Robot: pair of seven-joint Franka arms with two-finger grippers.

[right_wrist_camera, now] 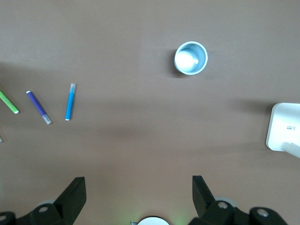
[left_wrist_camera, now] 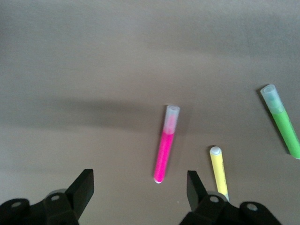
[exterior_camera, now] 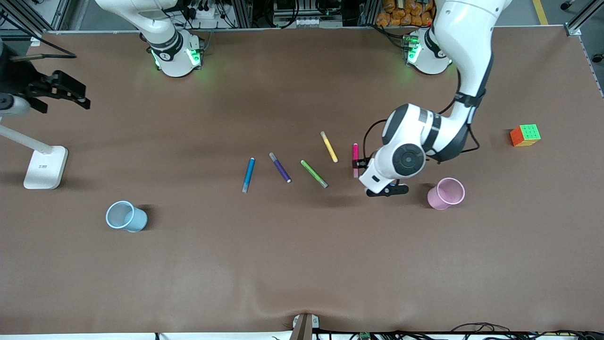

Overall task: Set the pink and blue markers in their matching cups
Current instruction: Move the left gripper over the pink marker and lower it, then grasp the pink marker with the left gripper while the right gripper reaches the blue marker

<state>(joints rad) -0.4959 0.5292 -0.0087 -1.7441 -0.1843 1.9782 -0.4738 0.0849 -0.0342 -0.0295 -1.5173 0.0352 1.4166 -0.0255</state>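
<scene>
Pale pink cup (exterior_camera: 446, 193) and blue cup (exterior_camera: 126, 216) empty, left gripper (left_wrist_camera: 140, 190) apart over pink marker (left_wrist_camera: 165, 144), right gripper (right_wrist_camera: 138, 194) apart.

Left gripper (left_wrist_camera: 139, 185): fingers apart, above slim magenta-pink marker (left_wrist_camera: 164, 149) at frame centre-right. Slim yellow marker (left_wrist_camera: 219, 169) lies just beside it. Bare brown table (exterior_camera: 302, 264) across lower frame; pale pink plastic cup (exterior_camera: 446, 193) stands close by.

Even overhead light, soft shadows, wrist views fairly sharp
</scene>
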